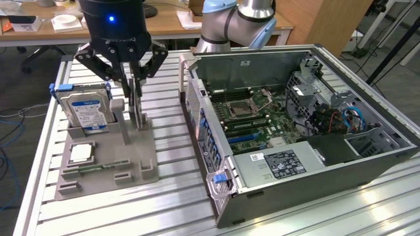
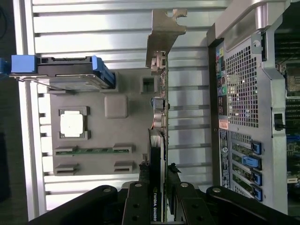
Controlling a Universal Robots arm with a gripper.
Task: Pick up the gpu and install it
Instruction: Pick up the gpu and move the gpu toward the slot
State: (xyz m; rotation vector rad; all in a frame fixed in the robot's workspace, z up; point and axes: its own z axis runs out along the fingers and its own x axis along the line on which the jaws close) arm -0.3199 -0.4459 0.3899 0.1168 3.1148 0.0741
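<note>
Gpu (image 1: 135,104), one card, stands on edge at the grey holder (image 1: 131,167), its silver bracket (image 2: 161,35) at the end away from the gripper. The gripper (image 1: 133,84) comes down from above, and its jaws are closed narrowly on the card's black block (image 2: 158,197), one finger (image 2: 142,169) on each face. Whether the card's lower edge sits in its slot, I cannot tell.

The holder also carries one blue-labelled hard drive (image 1: 88,110), upright just beside the gripper on the exterior view's left, one processor chip (image 1: 80,153) lying flat, and one memory stick (image 1: 98,168). One open computer case (image 1: 295,137) lies near on the exterior view's right, on the slotted aluminium table (image 1: 164,211).
</note>
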